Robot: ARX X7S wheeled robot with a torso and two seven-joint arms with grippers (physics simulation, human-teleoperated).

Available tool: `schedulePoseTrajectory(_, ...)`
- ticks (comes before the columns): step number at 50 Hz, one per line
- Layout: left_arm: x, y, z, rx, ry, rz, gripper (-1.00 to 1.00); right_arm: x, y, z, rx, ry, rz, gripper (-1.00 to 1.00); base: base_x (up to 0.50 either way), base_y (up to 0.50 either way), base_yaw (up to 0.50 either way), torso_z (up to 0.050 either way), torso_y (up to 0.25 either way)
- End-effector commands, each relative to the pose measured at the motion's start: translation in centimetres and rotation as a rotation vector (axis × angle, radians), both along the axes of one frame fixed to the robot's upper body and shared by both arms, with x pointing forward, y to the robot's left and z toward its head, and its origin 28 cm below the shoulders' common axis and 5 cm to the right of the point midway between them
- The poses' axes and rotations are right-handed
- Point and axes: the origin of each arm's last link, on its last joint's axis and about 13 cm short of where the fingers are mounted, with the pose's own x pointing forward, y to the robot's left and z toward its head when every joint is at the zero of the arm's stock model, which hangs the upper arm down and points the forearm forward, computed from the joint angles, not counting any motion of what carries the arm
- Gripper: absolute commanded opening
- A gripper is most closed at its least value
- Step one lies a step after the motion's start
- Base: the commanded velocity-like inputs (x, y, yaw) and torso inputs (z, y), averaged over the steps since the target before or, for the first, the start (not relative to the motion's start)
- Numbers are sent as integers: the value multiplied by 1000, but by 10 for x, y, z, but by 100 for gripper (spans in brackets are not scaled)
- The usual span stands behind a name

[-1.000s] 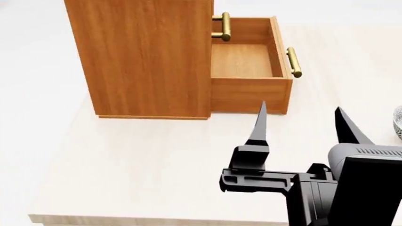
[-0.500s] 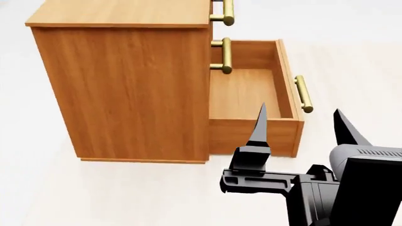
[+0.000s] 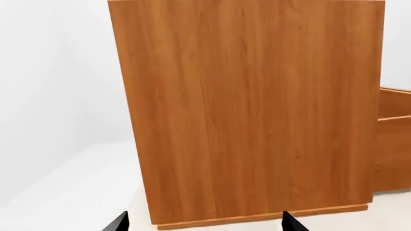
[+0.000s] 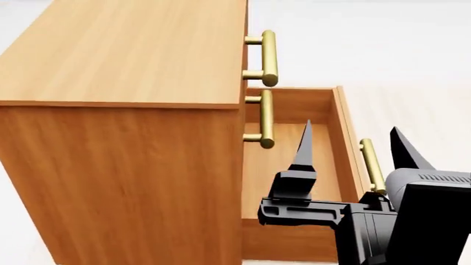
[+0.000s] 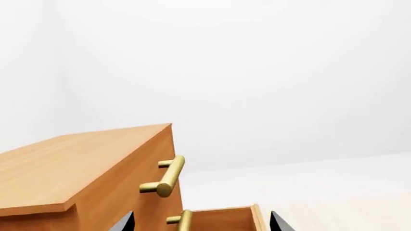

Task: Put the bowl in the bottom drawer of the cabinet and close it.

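A: Status of the bowl?

B: No bowl is seen in any current view, so its position can't be given. The bottom drawer (image 4: 294, 165) is pulled out from the cabinet (image 4: 125, 83) and nothing is seen in the visible part of its tray.

A: Grippers?

B: The right gripper (image 4: 353, 144) is raised in front of the drawer, fingers spread apart, nothing held. Of the left gripper (image 3: 204, 222) only two fingertips are shown at the frame edge, set wide apart, facing the cabinet's side panel.

A: Handling notes?

B: Judged from the task alone: a bowl is expected to be rigid, light, probably slick and breakable. A pinch over the rim wall is advised, set down gently.

A: Drawer appearance?

B: Orange-brown wood grain, brass bar handle (image 4: 372, 165) on the front; two upper handles (image 4: 268, 58) alike.
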Motion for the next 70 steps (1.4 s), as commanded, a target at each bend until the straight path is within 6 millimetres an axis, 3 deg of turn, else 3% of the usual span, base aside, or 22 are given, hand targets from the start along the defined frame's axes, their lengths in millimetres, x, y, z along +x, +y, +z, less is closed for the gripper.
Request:
schedulePoseTrajectory(1, 0, 0, 0, -1, 0, -1, 100, 1, 0, -1, 2, 3, -1, 100, 500, 0, 0, 0, 0)
schedulePoseTrajectory(18, 0, 0, 0, -3, -1, -2, 100, 3, -1, -5, 3, 11, -8, 100, 500, 0, 0, 0, 0)
schedulePoseTrajectory(30, 0, 0, 0, -4, -1, -2, 100, 16, -11, -20, -34, 50, -57, 100, 0, 0, 0, 0, 0)
schedulePoseTrajectory(46, 0, 0, 0, -4, -1, -2, 100, 43, -15, -39, -126, 169, -116, 100, 0, 0, 0, 0, 0)
schedulePoseTrajectory(70, 0, 0, -1, -4, 0, -1, 100, 89, -21, -52, -159, 386, -134, 100, 0, 0, 0, 0, 0)
